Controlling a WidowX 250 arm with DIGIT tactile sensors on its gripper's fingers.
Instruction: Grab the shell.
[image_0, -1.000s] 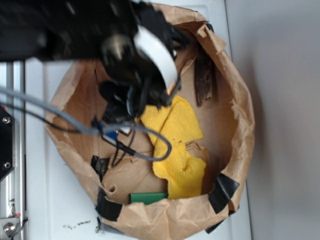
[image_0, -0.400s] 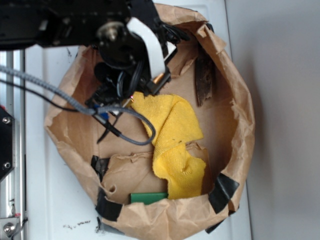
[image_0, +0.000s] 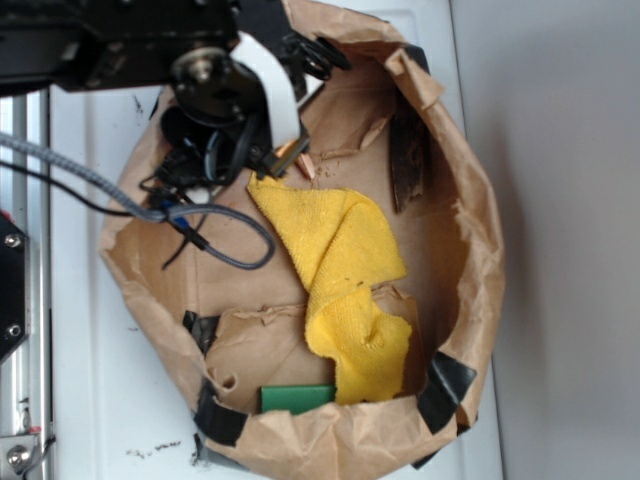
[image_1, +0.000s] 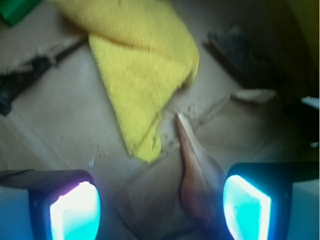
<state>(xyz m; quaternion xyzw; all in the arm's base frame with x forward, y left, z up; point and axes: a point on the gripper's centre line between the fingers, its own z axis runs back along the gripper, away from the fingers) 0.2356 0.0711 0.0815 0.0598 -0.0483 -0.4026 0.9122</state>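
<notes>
Moved up and to the left over the past second, my arm now hangs over the upper-left part of the brown paper bag, leaving the yellow cloth fully uncovered where before it hid the cloth's top corner. From the exterior camera the gripper sits low beside that corner, and only a thin orange-pink sliver of the shell shows past the black wrist and its white band. My wrist camera gives the clearer look: the gripper is spread wide, its two glowing pads at the bottom corners of the view, gripping nothing. The shell lies on the paper floor between them, its rounded body close against the pad on the right side of the view, its long pointed tail reaching up towards the cloth's nearest corner. Whether that pad touches the shell I cannot tell; the view is blurred there. A dark bark strip lies apart near the bag's far wall, and a green block sits at the bag's lower edge. Grey cable loops across the floor beneath the arm.
</notes>
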